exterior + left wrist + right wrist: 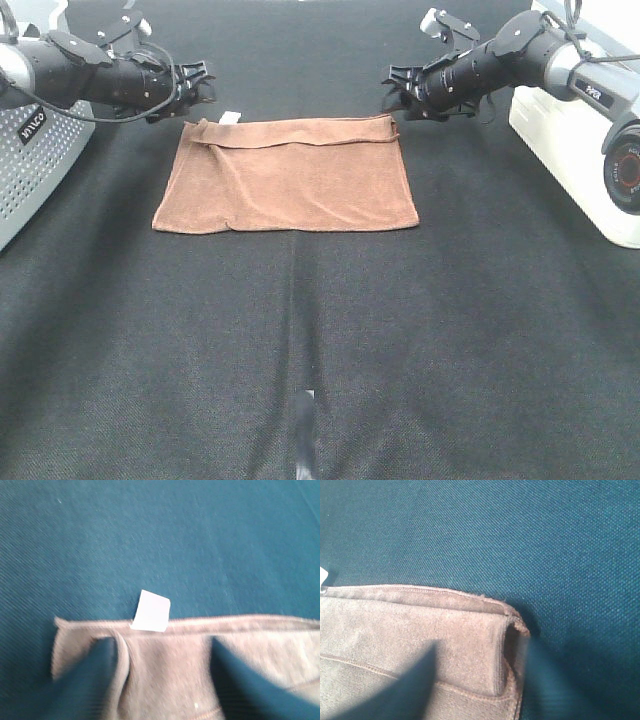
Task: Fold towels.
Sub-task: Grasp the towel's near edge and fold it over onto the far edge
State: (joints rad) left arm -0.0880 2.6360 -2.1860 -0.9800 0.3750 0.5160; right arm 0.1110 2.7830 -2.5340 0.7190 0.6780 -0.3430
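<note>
Towel (285,175) lies flat on the dark counter (450,350), far-middle, doubled over w/ its long edges running side to side. Near edge is a clean fold. Along the far edge a narrow strip of the upper layer is turned over, and the hem beneath shows. White tag (230,118) sticks out from the far edge, close to the left corner.

My L claw (200,95) hangs just behind that left far corner. In the L wrist view my fingers (90,680) are spread wide, blurred, w/ cloth and tag (151,611) showing btw them, so it's released and gripping nothing.

My R claw (397,95) sits just behind the right far corner. In the R wrist view the fingers (417,680) are also apart, w/ the stacked corner layers of the towel (420,625) lying btw them. Also released, no cloth pinched.

Can't tell whether either fingertip brushes the fabric.

Grey housing (30,150) stands at the counter's left edge, white housing (570,140) at the right, both well clear of the towel.
</note>
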